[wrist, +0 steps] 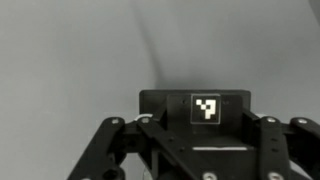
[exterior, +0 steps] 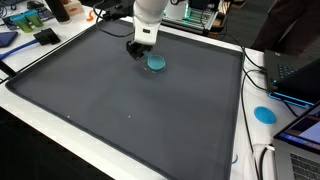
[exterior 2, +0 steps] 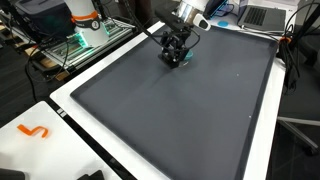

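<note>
On the big dark grey mat (exterior: pixel 130 100) of the desk (exterior: pixel 244 100), a flat round blue disc (exterior: pixel 157 62) lies near the far edge. The black gripper (exterior: pixel 140 48) hangs just beside it. I cannot tell if the gripper is open or closed.

We cannot tell how wide the gripper (exterior: pixel 141 50) stands, too small in both exterior views, fingertips cropped in our wrist view, teal disc (exterior 2: pixel 177 62) mostly hidden behind it, surface (exterior 2: pixel 150 110) near corner cut off
</note>
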Action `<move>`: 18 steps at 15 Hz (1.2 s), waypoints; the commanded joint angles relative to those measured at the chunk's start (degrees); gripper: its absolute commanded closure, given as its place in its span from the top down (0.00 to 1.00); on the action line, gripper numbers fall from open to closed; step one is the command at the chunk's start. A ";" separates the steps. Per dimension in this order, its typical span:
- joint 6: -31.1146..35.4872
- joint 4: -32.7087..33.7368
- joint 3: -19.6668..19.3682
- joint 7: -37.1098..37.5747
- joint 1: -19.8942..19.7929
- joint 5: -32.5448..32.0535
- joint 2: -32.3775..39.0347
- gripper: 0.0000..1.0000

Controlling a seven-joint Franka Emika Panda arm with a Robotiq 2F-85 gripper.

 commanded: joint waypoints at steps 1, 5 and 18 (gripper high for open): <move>-2.25 0.67 -0.16 1.70 0.13 -2.39 2.91 0.31; -2.65 1.17 0.15 1.28 0.16 -2.10 3.51 0.31; -3.15 1.72 0.48 1.01 -0.06 -1.70 3.52 0.31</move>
